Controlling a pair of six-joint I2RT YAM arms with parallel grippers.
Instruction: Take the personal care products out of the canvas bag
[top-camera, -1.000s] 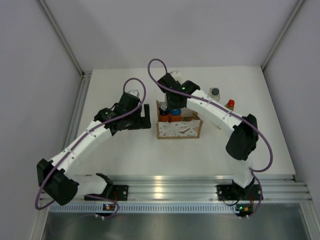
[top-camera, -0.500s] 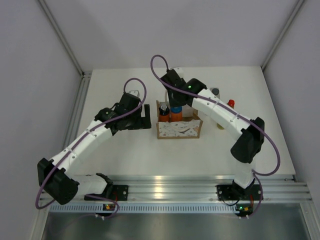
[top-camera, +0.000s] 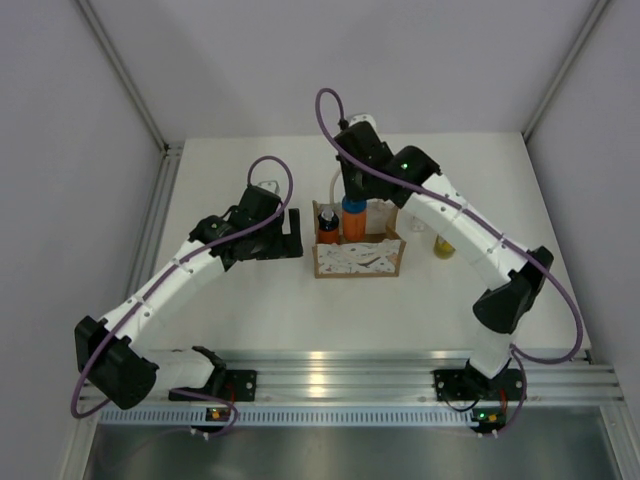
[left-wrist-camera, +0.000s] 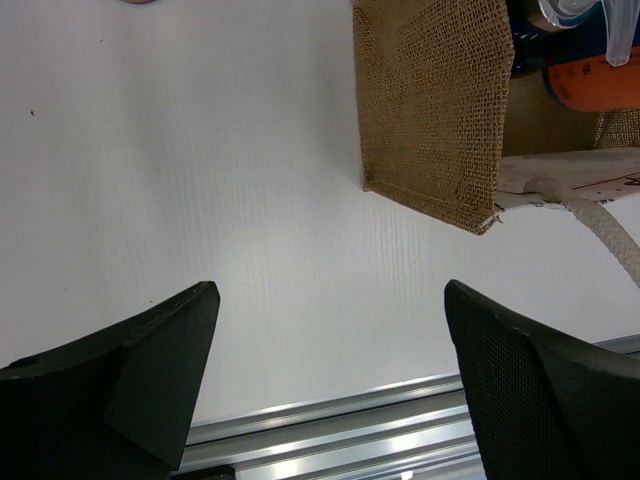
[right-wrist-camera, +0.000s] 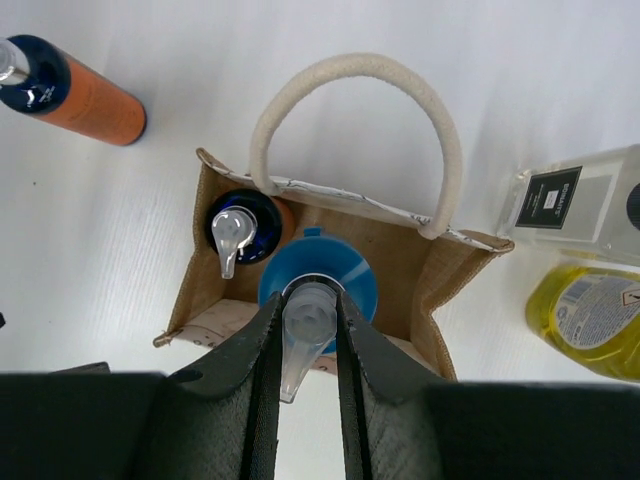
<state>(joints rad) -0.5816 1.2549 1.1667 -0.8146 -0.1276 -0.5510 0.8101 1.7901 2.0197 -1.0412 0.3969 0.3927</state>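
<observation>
Orange pump bottle, blue-capped, pinched at its nozzle by right gripper, held high in canvas bag mouth; second orange bottle inside bag; left gripper spread, left of bag; extraction step, likely; next: lift clear, set down beside bag.

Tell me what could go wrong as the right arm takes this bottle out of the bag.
1. The right gripper pinches only the pump head of the blue-capped bottle; it could slip or swing.
2. The rope handle arches close by and could snag.
3. The canvas bag is unheld, the left gripper open beside it, so it may drag or tip with the second bottle inside.
</observation>
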